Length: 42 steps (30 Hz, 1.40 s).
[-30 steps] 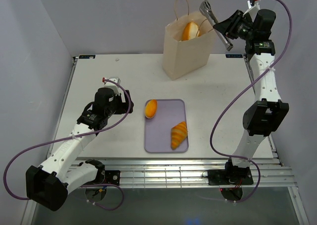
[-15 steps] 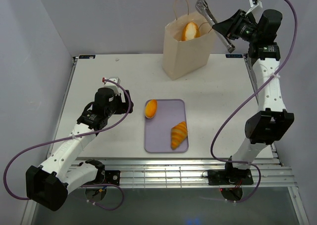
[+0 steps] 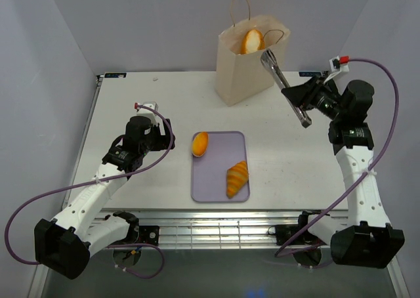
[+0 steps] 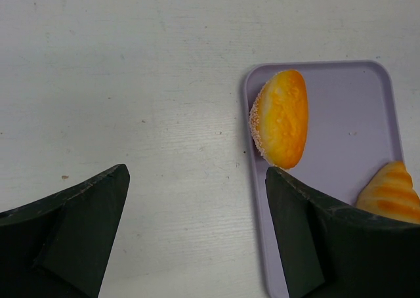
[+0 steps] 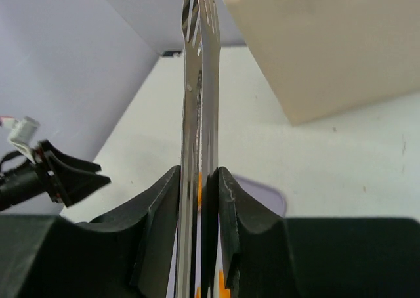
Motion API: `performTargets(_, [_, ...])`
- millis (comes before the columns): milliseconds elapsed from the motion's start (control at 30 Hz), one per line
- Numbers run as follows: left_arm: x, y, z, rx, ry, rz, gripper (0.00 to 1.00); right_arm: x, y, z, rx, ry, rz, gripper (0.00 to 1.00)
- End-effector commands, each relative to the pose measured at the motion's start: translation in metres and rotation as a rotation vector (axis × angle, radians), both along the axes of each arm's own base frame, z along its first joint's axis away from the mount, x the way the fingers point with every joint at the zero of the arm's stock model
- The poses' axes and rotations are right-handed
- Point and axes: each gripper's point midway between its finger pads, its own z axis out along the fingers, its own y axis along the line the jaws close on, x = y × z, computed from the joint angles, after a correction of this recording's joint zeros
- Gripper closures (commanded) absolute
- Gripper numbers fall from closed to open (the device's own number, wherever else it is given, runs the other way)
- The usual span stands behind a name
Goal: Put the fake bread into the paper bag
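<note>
- The right claw (image 5: pixel 199 186) is closed tightly on the handle of a pair of metal tongs (image 5: pixel 200 81). The tong blades lie almost together with no bread between them.
- A second ago the tongs hung high by the mouth of the paper bag (image 3: pixel 249 65). The right arm has since swung down and back toward the near edge, so the tongs now slant beside the bag's right side, over the far right part of the bench (image 3: pixel 144 94).
- One bread piece (image 3: pixel 251 41) sits inside the bag and shows just above its rim, in the same place as a second ago. That delivery looks finished, and the arm seems to be heading back for more.
- The bag stands upright at the far edge of the bench, a little right of centre.
- Two pieces are still out of the bag, both on the lilac tray (image 3: pixel 213 180) near the middle of the near edge.
- The oval roll (image 3: pixel 200 143) overhangs the tray's far left corner, and the croissant (image 3: pixel 237 178) lies toward its near right corner. Neither has moved.
- The left claw (image 4: pixel 195 180) has not shifted. It is spread wide and empty above the bench, just left of the tray.
- The task is judged roughly a third done, and the roll or the croissant is next for the tongs.
</note>
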Motion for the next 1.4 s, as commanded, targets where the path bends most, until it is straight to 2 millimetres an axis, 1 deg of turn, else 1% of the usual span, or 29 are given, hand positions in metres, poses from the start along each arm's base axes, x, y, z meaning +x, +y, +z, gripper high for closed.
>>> performTargets(0, [0.003, 0.001, 0.02, -0.01, -0.052, 0.015, 0.04, -0.011, -0.013, -0.05, -0.056, 0.034, -0.09, 0.66])
performTargets(33, [0.003, 0.001, 0.02, -0.011, -0.05, 0.012, 0.04, -0.018, -0.019, -0.056, -0.064, 0.029, -0.135, 0.66])
performTargets(100, [0.003, -0.001, 0.021, -0.02, -0.053, 0.006, 0.04, -0.025, -0.022, -0.079, -0.059, 0.061, -0.158, 0.66])
performTargets(133, [0.002, -0.002, 0.021, -0.026, -0.049, 0.001, 0.04, -0.032, -0.024, -0.106, -0.052, 0.108, -0.178, 0.66])
performTargets(200, [0.001, -0.003, 0.021, -0.028, -0.05, -0.002, 0.04, -0.038, -0.026, -0.131, -0.039, 0.163, -0.2, 0.66])
performTargets(233, [0.002, -0.003, 0.022, -0.03, -0.052, -0.003, 0.04, -0.039, -0.029, -0.149, -0.04, 0.179, -0.226, 0.66])
performTargets(333, [0.001, -0.003, 0.022, -0.032, -0.052, -0.004, 0.04, -0.04, -0.036, -0.178, -0.046, 0.207, -0.273, 0.66])
performTargets(367, [0.002, -0.003, 0.023, -0.032, -0.053, -0.002, 0.04, -0.043, -0.037, -0.198, -0.047, 0.246, -0.282, 0.66])
performTargets(400, [0.001, -0.003, 0.023, -0.035, -0.054, -0.003, 0.04, -0.041, -0.038, -0.202, -0.042, 0.243, -0.289, 0.66])
performTargets(467, [0.001, -0.003, 0.023, -0.033, -0.055, -0.004, 0.04, -0.042, -0.038, -0.226, -0.047, 0.29, -0.286, 0.66])
performTargets(533, [0.001, -0.003, 0.023, -0.033, -0.053, -0.004, 0.04, -0.038, -0.038, -0.238, -0.064, 0.313, -0.291, 0.66])
performTargets(633, [0.001, -0.004, 0.022, -0.034, -0.049, -0.009, 0.04, -0.034, -0.037, -0.255, -0.104, 0.342, -0.302, 0.66])
performTargets(667, [0.001, -0.004, 0.022, -0.034, -0.049, -0.009, 0.04, -0.033, -0.036, -0.257, -0.11, 0.344, -0.303, 0.65])
performTargets(700, [0.001, -0.005, 0.022, -0.035, -0.049, -0.01, 0.04, -0.035, -0.026, -0.261, -0.125, 0.347, -0.276, 0.65])
performTargets(733, [0.001, -0.005, 0.021, -0.035, -0.049, -0.01, 0.04, -0.033, -0.026, -0.265, -0.141, 0.352, -0.289, 0.65])
performTargets(767, [0.001, -0.005, 0.023, -0.036, -0.052, -0.01, 0.04, -0.032, -0.024, -0.265, -0.161, 0.333, -0.287, 0.64])
performTargets(800, [0.001, -0.004, 0.023, -0.037, -0.052, -0.008, 0.04, -0.034, -0.015, -0.267, -0.183, 0.327, -0.269, 0.63])
performTargets(867, [0.001, -0.005, 0.022, -0.036, -0.05, -0.014, 0.04, -0.032, -0.015, -0.273, -0.23, 0.321, -0.295, 0.62])
performTargets(900, [0.001, -0.005, 0.023, -0.037, -0.053, -0.014, 0.04, -0.033, -0.007, -0.274, -0.245, 0.316, -0.282, 0.61])
performTargets(933, [0.0, -0.005, 0.024, -0.039, -0.054, -0.016, 0.04, -0.033, -0.01, -0.28, -0.265, 0.325, -0.307, 0.6])
performTargets(1000, [0.0, -0.005, 0.025, -0.04, -0.056, -0.016, 0.04, -0.033, -0.005, -0.285, -0.287, 0.323, -0.304, 0.59])
performTargets(1133, [0.0, -0.007, 0.026, -0.045, -0.058, -0.021, 0.04, -0.031, -0.008, -0.299, -0.335, 0.347, -0.344, 0.56])
performTargets(1267, [-0.001, -0.007, 0.025, -0.046, -0.056, -0.024, 0.04, -0.029, -0.008, -0.303, -0.353, 0.358, -0.354, 0.53])
performTargets(1300, [-0.001, -0.008, 0.026, -0.048, -0.057, -0.026, 0.04, -0.028, -0.007, -0.301, -0.354, 0.359, -0.356, 0.52])
performTargets(1367, [-0.001, -0.008, 0.026, -0.05, -0.057, -0.029, 0.04, -0.028, -0.007, -0.306, -0.367, 0.38, -0.351, 0.52])
